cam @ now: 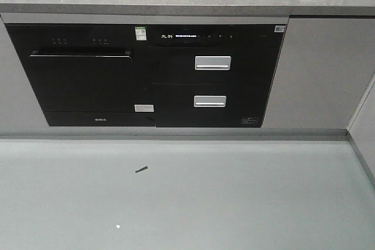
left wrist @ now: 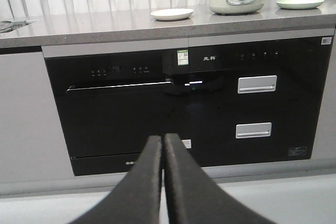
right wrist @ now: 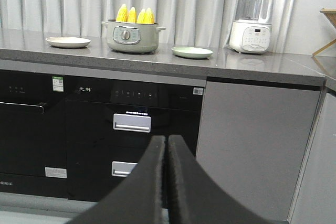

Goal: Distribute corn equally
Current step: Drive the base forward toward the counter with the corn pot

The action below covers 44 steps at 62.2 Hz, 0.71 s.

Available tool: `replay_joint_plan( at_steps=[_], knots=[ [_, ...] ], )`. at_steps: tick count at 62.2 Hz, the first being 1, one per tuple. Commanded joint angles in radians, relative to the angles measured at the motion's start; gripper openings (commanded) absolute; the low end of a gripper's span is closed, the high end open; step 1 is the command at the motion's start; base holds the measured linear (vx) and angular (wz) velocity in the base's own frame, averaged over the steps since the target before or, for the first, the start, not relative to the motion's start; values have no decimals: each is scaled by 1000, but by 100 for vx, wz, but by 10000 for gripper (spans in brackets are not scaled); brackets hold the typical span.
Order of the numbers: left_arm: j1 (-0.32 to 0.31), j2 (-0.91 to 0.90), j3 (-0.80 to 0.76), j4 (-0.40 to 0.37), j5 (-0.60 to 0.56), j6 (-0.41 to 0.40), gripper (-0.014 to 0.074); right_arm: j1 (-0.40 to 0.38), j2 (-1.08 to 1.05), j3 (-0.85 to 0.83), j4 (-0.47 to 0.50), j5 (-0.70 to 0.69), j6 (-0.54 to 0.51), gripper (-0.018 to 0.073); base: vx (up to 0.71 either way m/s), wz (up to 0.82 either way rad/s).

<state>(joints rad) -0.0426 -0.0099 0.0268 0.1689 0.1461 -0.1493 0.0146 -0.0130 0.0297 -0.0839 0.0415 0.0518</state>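
- Four cobs of corn [right wrist: 135,15] stand upright, tips up, in a pale green pot [right wrist: 131,38]. Only their upper halves show above the rim.
- The pot sits on the grey countertop [right wrist: 252,64], set back from its front edge, with its dial facing the front.
- A cream plate [right wrist: 67,42] lies on the countertop left of the pot and a green plate [right wrist: 192,52] lies right of it. Both are near the pot without touching it, and both carry nothing.
- A white blender [right wrist: 253,19] stands farther right along the countertop, well apart from the green plate and near the rear edge.
- Black built-in appliances [cam: 146,74] fill the cabinet front below the countertop.
- The left gripper [left wrist: 163,139] has its fingers pressed together with nothing between them. It is low, in front of the appliances.
- The right gripper [right wrist: 166,139] is likewise closed on nothing, below countertop level.
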Motion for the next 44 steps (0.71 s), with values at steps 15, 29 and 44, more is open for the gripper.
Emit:
replay_joint_plan(
  at_steps=[15, 29, 44],
  knots=[
    [4, -17, 3, 0, -78, -10, -7, -5, -6, 9, 0, -72, -1, -1, 8, -3],
    [4, -17, 3, 0, -78, -10, -7, -5, -6, 9, 0, -72, -1, -1, 6, -2],
    [4, -17, 3, 0, -78, -10, -7, -5, -6, 9, 0, -70, -1, -1, 5, -2]
  ],
)
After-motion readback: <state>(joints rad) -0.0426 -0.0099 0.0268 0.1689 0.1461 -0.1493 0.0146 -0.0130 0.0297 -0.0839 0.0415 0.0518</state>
